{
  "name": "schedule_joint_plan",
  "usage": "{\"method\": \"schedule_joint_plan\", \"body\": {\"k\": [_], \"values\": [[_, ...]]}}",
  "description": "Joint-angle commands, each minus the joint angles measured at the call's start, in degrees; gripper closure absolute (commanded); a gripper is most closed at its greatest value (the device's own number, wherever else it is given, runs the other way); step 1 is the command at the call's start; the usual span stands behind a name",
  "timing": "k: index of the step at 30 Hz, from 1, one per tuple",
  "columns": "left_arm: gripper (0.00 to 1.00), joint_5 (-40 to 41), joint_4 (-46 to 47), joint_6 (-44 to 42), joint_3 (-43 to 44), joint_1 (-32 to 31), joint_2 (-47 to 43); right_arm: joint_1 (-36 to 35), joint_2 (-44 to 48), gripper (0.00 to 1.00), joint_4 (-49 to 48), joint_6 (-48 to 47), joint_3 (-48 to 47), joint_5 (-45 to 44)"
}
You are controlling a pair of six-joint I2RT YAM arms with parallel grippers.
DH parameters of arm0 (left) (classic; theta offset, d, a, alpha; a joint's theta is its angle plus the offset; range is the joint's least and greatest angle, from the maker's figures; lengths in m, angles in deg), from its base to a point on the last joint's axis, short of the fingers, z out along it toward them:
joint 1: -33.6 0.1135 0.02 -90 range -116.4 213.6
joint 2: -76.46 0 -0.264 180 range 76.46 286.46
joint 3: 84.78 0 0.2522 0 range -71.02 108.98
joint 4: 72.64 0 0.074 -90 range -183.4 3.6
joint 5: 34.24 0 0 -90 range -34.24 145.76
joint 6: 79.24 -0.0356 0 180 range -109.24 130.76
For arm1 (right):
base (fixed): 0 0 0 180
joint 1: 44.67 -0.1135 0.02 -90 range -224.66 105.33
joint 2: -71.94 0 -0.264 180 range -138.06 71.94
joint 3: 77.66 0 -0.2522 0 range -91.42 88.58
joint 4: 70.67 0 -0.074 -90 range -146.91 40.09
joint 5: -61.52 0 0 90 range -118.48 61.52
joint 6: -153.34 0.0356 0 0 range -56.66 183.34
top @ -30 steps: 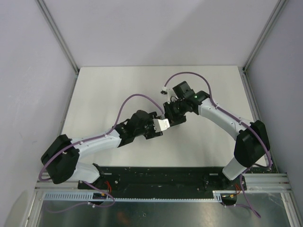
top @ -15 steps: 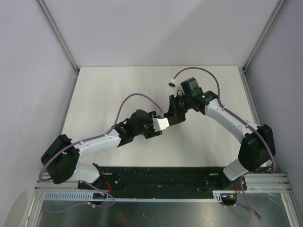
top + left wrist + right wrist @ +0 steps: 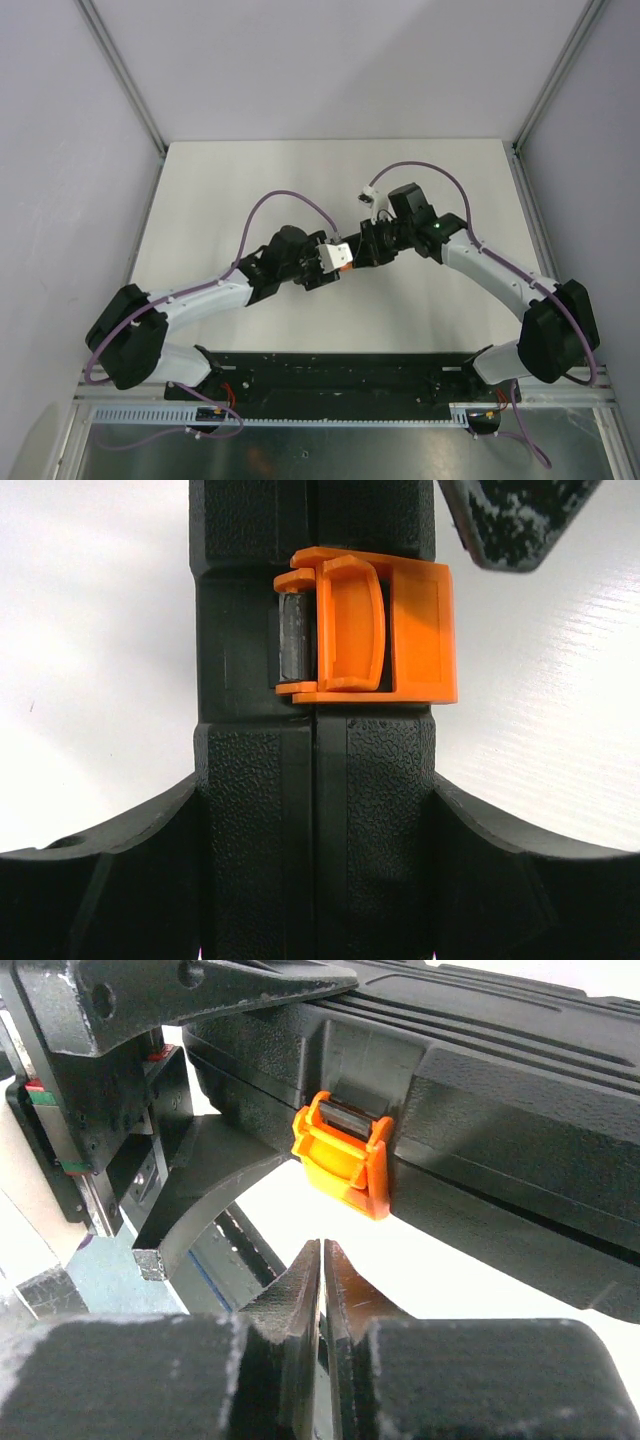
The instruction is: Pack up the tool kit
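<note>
My right gripper [image 3: 322, 1250] has its fingers pressed flat together into one blunt tip, poised just under the orange latch [image 3: 345, 1155] and apparently not touching it. My left gripper [image 3: 315, 815] pinches the closed tool kit case [image 3: 520, 1090] across its two faces, over the table [image 3: 220, 200]. If I push off-centre, I judge the tip could skid off the latch, or the case could twist in that friction-only hold and slip.

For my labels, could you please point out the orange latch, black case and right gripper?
orange latch [image 3: 352, 625]: left wrist view, its raised flap.
black case [image 3: 520, 1110]: right wrist view, its textured side.
right gripper [image 3: 322, 1255]: right wrist view, between its shut fingertips.
</note>
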Motion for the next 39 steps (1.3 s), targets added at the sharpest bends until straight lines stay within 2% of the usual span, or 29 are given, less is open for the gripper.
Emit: {"method": "schedule_joint_plan", "body": {"k": [1, 9, 21, 30, 39], "values": [[1.00, -4.7, -6.4, 3.2, 0.5, 0.1, -0.3, -1.2, -0.4, 0.91, -4.3, -0.4, 0.7, 0.1], [1.00, -5.2, -6.9, 2.7, 0.7, 0.2, -0.4, -1.7, -2.7, 0.91, -10.8, 2.6, 0.8, -2.8], [1.00, -7.2, -7.2, 2.6, 1.2, 0.2, 0.2, -3.5, -2.6, 0.92, -14.2, 3.0, 0.8, -8.0], [1.00, -9.7, -7.8, 2.8, 1.2, 0.5, 0.0, -4.4, -1.8, 0.94, -17.5, 1.8, 4.6, -12.0], [1.00, -10.4, -8.3, 1.8, 0.9, 0.4, -0.3, -4.2, -1.9, 0.95, -25.3, 4.5, 4.8, -16.2]]}}
